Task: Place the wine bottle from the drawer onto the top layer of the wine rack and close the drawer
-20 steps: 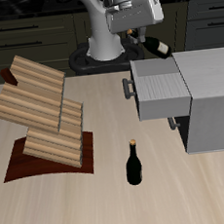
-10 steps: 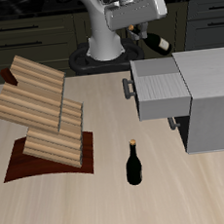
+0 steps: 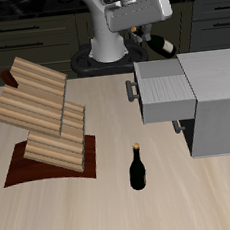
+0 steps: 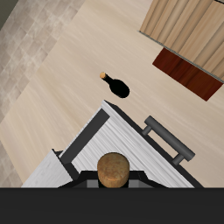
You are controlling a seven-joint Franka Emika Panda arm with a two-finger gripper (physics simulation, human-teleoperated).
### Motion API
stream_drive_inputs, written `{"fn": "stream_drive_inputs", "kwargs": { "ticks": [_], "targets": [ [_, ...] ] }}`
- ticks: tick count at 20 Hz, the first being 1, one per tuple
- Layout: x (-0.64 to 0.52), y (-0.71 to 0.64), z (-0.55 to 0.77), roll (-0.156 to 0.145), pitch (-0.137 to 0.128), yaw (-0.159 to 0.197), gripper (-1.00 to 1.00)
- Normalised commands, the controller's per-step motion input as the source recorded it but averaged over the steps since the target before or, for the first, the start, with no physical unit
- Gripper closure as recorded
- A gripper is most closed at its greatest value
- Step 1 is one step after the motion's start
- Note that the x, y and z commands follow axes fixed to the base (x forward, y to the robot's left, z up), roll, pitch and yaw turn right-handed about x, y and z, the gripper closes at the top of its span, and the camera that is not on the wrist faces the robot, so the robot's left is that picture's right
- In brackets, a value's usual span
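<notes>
Holding the wine bottle [image 3: 161, 46] by its neck, your hand [image 3: 143, 26] is closed on it high above the far end of the open drawer [image 3: 163, 90], cork [image 4: 113, 169] showing between the fingers. It hangs tilted, so a fast swing toward the wine rack [image 3: 41, 110] could let it slip or clip a slat. Avoid the twin bottle [image 3: 137, 168] standing near the tabletop's [image 3: 197, 204] front edge.

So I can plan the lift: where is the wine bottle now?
The wine bottle hangs tilted in the gripper, raised above the open drawer's back, near the robot's base.
</notes>
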Motion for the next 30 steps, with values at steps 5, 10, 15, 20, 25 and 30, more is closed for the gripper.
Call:
{"fn": "stream_drive_inputs", "kwargs": {
  "ticks": [5,10,15,20,25,30],
  "targets": [
    [0.14,-0.03,0.16,-0.012,0.000,0.018,1.00],
    [0.14,-0.09,0.21,-0.020,0.002,-0.013,1.00],
    [0.05,-0.05,0.18,-0.003,-0.012,0.027,1.00],
    [0.04,-0.08,0.16,-0.013,-0.006,-0.018,1.00],
    [0.05,-0.09,0.09,-0.008,-0.002,0.002,1.00],
    [0.14,-0.08,0.06,-0.030,0.010,-0.012,1.00]
  ]
}}
